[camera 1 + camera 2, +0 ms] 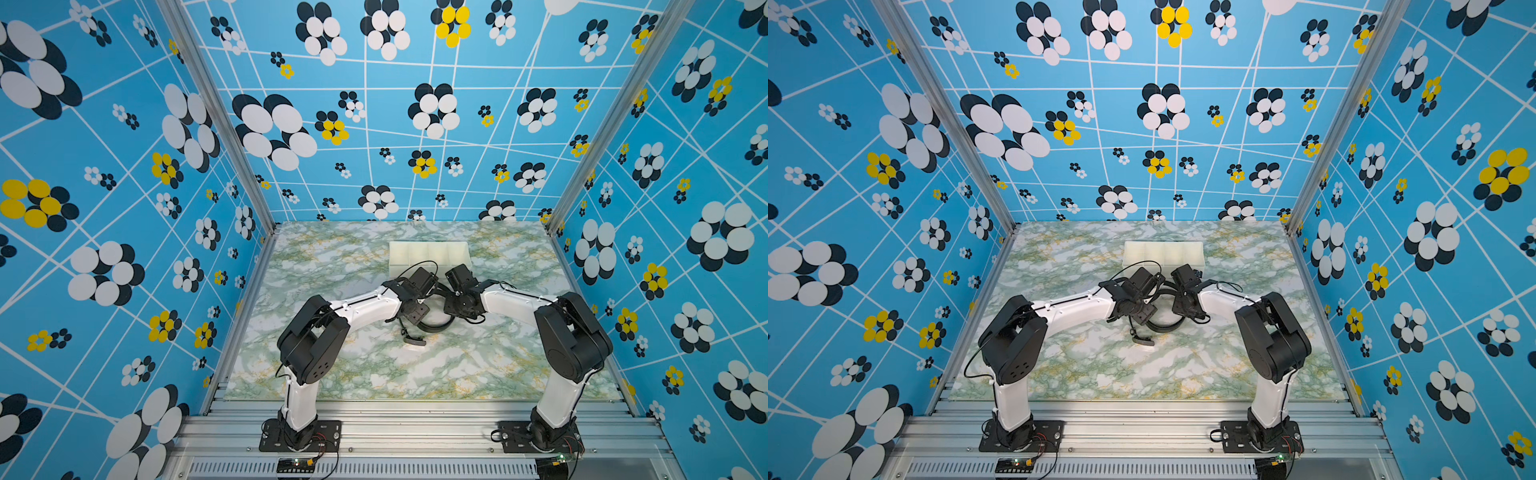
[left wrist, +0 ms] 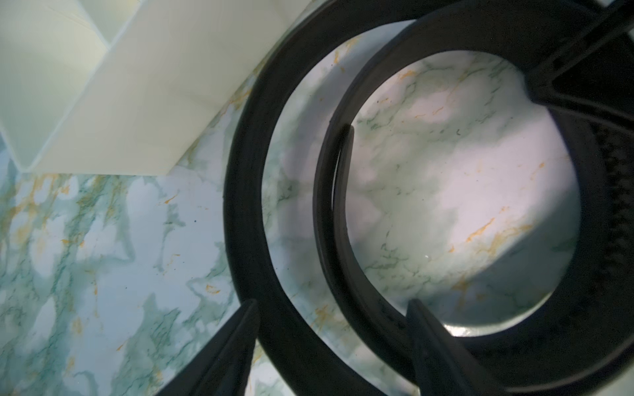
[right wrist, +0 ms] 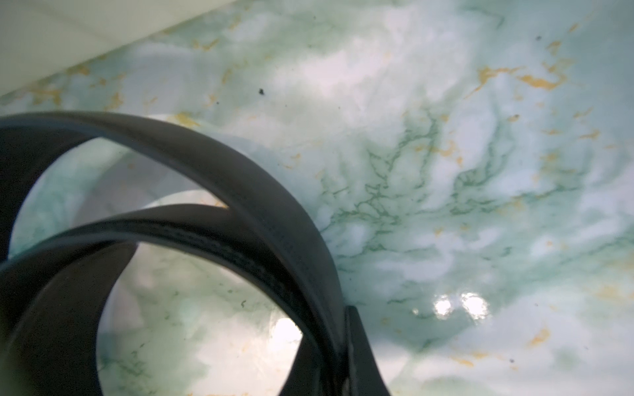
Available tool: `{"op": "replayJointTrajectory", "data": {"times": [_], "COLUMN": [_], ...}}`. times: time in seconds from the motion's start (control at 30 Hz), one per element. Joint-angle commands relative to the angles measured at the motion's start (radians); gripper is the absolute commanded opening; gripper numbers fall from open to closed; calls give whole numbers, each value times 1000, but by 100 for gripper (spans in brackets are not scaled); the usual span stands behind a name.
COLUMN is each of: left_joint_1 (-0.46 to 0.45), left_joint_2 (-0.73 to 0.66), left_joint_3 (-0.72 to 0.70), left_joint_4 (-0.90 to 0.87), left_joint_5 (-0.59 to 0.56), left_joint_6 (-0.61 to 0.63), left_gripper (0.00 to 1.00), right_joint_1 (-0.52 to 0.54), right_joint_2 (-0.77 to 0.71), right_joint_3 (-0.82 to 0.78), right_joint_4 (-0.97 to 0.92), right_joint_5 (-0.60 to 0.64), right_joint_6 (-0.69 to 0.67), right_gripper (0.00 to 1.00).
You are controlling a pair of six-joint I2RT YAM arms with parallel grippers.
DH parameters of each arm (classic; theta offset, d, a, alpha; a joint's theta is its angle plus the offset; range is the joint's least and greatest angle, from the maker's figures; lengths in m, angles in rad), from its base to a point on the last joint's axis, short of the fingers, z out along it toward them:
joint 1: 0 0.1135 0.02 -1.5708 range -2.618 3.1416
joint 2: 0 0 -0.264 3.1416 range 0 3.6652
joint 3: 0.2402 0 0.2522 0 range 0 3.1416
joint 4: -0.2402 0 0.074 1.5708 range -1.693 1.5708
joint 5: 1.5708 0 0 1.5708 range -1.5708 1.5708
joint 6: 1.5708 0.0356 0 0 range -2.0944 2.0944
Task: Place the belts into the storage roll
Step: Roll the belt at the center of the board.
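The black belt (image 1: 437, 328) lies in a loose coil on the marble table, its buckle end (image 1: 415, 340) trailing toward the front. It shows in both top views; its second point is (image 1: 1168, 328). My left gripper (image 2: 332, 303) is open and straddles two turns of the belt (image 2: 243, 205) without pinching them. My right gripper (image 3: 329, 329) is shut on the belt (image 3: 240, 178) at the coil's right side. Both grippers (image 1: 415, 309) (image 1: 459, 303) point down over the coil. The white storage roll (image 1: 428, 251) (image 1: 1163, 251) stands just behind them, its compartments empty.
A corner of the white tray (image 2: 137, 85) is close to the coil, and its wall (image 3: 68, 27) shows beside the right gripper. Patterned blue walls enclose the table on three sides. Thin black cables loop off both wrists.
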Motion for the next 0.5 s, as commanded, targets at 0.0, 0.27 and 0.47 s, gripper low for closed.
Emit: {"op": "replayJointTrajectory", "data": {"times": [0.0, 0.27, 0.47], "left_joint_1": [6, 54, 79], "left_joint_2": [-29, -17, 5], "left_joint_3": [-25, -33, -12], "left_joint_4": [34, 30, -1], "left_joint_5": [-55, 9, 55], "left_joint_6": [7, -63, -68], "left_gripper": [73, 75, 75], "right_joint_1": [15, 20, 25], "right_joint_2": [57, 62, 68], "right_joint_3": [-3, 4, 13], "right_joint_4": [-42, -44, -48], "right_joint_5": [-43, -46, -47], "right_joint_6": [24, 22, 22], "right_gripper": [0, 0, 0]}}
